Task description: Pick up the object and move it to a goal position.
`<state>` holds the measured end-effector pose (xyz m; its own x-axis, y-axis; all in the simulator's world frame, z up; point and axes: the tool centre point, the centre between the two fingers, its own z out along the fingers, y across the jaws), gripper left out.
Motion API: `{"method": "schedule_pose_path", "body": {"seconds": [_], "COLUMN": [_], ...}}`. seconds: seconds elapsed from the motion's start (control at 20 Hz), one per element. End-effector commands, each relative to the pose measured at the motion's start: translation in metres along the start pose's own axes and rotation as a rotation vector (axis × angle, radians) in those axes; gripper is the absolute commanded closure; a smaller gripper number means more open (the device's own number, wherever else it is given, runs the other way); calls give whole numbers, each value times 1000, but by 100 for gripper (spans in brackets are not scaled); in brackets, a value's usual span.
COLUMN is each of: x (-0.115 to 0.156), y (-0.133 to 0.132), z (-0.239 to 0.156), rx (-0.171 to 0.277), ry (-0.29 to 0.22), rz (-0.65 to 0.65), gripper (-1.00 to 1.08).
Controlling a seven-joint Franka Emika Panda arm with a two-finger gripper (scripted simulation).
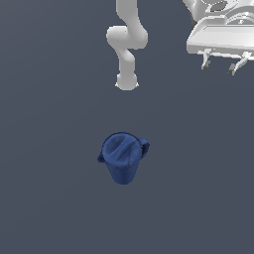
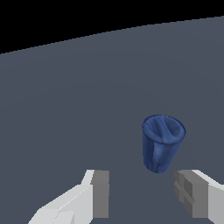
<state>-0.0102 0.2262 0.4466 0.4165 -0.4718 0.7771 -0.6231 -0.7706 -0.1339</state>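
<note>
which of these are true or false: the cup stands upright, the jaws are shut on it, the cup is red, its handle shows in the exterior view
1. The cup stands upright on the floor: true.
2. The gripper has its jaws shut on the cup: false; they are spread apart and empty, short of the cup.
3. The cup is red: false; it is dark blue.
4. A handle shows on the cup in the exterior view: true, on that view's right side.

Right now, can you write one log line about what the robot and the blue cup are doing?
phase: before grasp | gripper: jaws open, empty, apart from the cup | blue cup: upright on the floor, untouched | goal: not visible
</note>
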Motion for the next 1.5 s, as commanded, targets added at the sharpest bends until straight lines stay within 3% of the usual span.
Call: {"method": "schedule_pose_path", "body": {"seconds": [0.0,0.4,0.75,1.05,1.45], "x": [-20,-79,-112,-126,-130], "y": [2,41,83,104,107], "z": [37,162,234,262,266], "rx": [-43,-198,-294,-335,-341], "ry": [11,15,9,5,6], "rz": [20,86,131,150,156], "gripper": [-20,-20,-20,-20,-20]}}
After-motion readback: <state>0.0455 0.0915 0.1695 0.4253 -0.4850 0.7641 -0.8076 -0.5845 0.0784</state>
